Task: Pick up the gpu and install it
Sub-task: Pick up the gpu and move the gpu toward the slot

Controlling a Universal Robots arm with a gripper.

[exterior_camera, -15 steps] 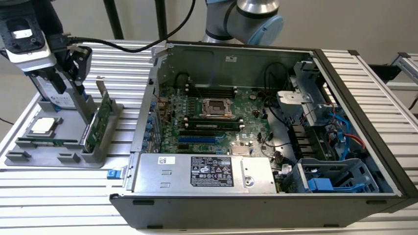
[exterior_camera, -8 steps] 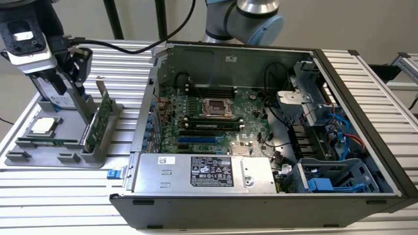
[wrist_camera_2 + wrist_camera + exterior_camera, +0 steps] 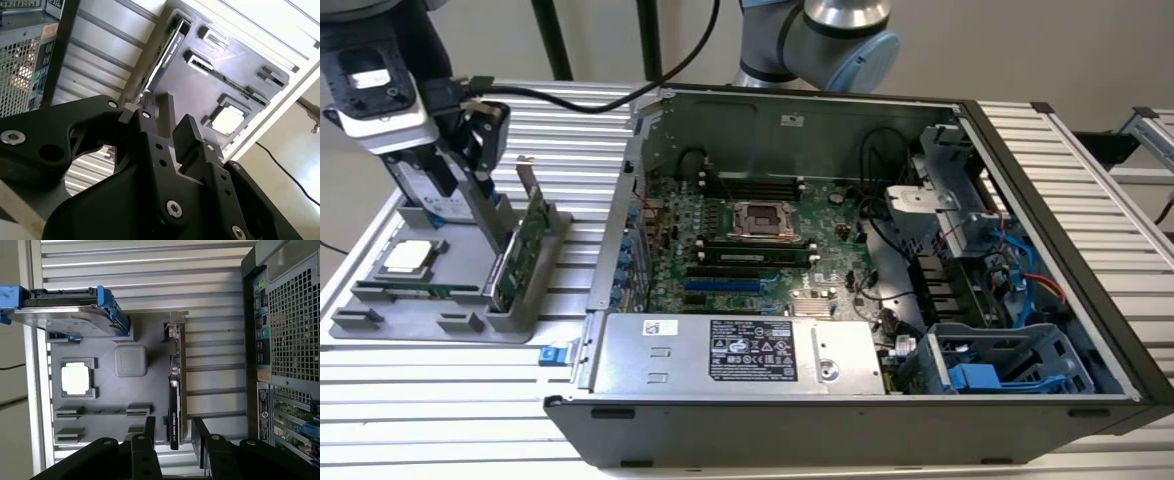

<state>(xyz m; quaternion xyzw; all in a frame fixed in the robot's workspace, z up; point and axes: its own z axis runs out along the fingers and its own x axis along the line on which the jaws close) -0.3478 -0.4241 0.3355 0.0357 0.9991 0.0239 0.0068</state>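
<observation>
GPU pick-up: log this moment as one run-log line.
stage: pre-grasp | gripper: open, empty, above tray | gpu: upright in tray, ungrasped | case: open, gpu not installed

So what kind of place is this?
Likely a robot lab bench for PC assembly: an open case on a slatted table, a grey tray holding the gpu, and a gripper above the tray.
</observation>
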